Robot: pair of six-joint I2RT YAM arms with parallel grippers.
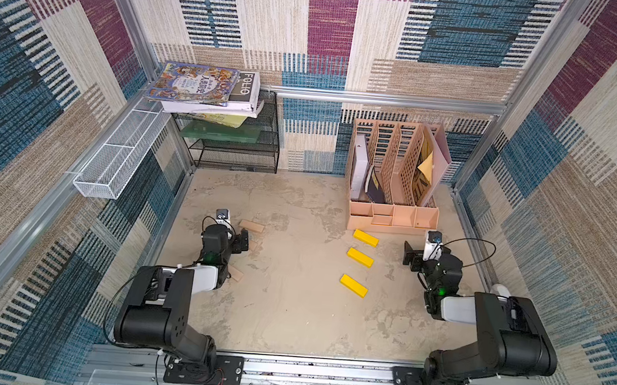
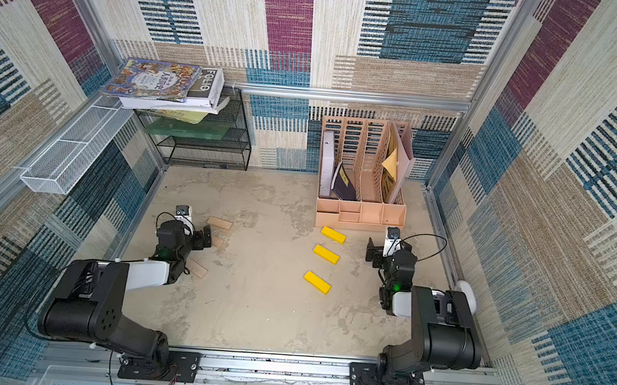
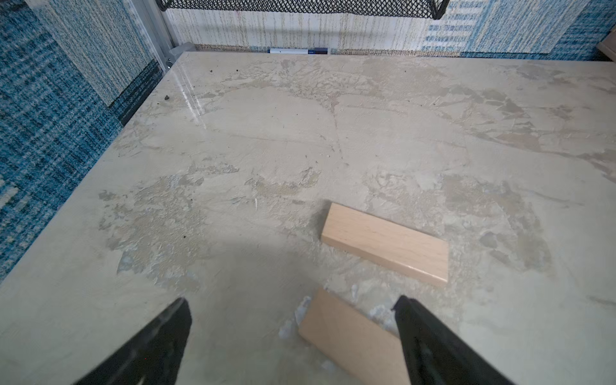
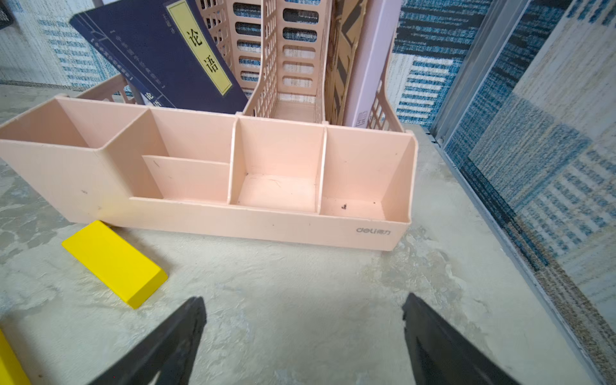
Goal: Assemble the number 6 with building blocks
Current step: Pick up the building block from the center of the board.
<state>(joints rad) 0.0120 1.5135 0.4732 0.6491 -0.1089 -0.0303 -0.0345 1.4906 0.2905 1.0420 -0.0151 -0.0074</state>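
Left gripper (image 3: 291, 300) spread wide, empty, 1 wooden block (image 3: 346, 336) under its jaws; right gripper (image 4: 304, 296) likewise, 1 yellow block (image 4: 113, 261) beside.

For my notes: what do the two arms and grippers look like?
Both the left arm and right arm are boxy black links with a white forearm shell, a green light and looping black cables. Each carries a white wrist camera. The left gripper and right gripper have plain black tapering fingers.

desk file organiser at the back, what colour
The slotted plastic organiser is peach-pink; right wrist view shows it best.
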